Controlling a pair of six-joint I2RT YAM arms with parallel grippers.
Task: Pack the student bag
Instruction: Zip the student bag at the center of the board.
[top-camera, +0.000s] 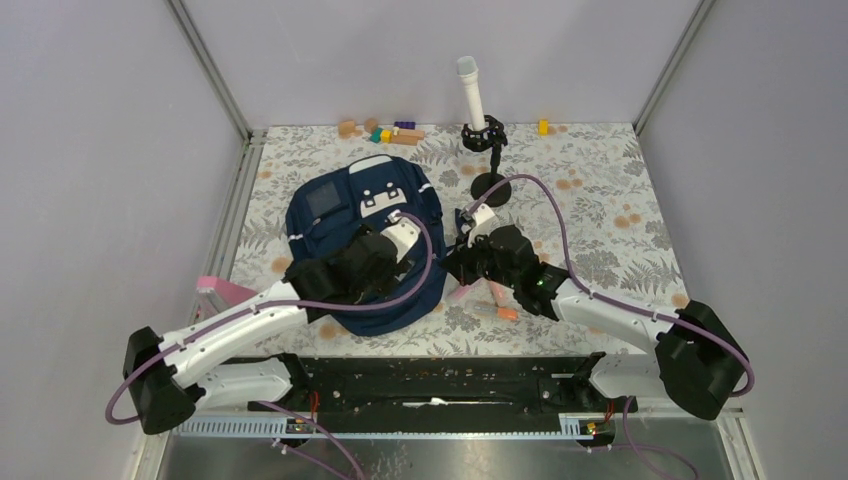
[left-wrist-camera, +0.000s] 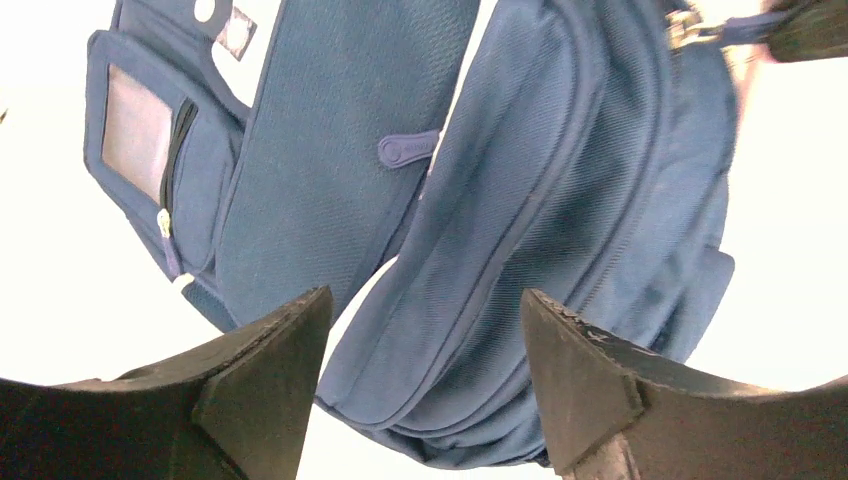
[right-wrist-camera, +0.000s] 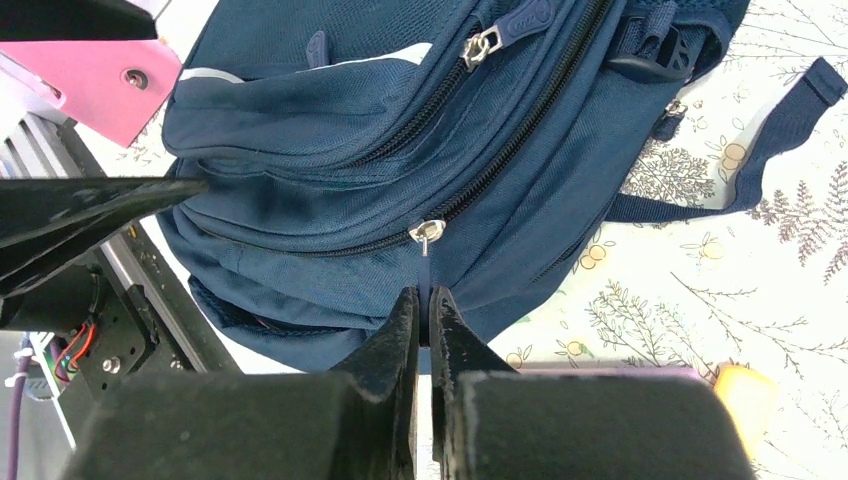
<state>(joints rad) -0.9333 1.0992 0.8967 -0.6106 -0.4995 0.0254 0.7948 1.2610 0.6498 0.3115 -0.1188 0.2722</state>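
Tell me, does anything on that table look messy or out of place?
Only loose clutter. A flat pink thing sits at the table's left edge beside the backpack, a few pens lie loose to its right, and small coloured blocks are scattered along the far edge. The backpack looks slumped but undamaged.

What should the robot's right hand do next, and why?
Probably slide the zipper pull along its track: the right hand is shut on it, and the zipper on the student bag looks closed, so nothing can go in yet.
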